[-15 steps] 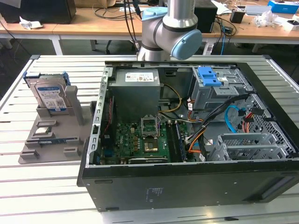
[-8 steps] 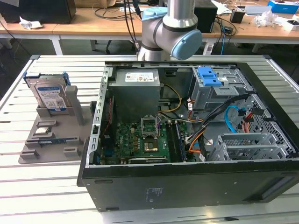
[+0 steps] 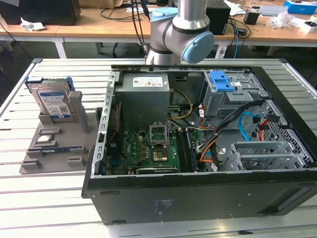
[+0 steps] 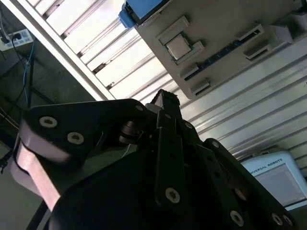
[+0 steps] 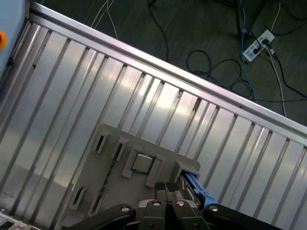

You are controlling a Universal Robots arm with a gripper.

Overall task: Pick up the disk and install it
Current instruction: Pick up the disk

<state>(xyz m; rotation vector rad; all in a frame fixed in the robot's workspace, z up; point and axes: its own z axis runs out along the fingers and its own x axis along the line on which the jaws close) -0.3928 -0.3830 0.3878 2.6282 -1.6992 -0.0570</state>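
Hovers over the counter, claw closed and empty. Seems the reach step: no grasp yet on the disk, upright in its holder just below the claw. Probably needs opening, then centring.

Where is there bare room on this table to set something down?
Free: the table slats in front of the grey holder, at the exterior view's lower left, and the narrow strip behind the holder. Crowded: the open computer case fills the middle and right; the holder carries the upright disk.
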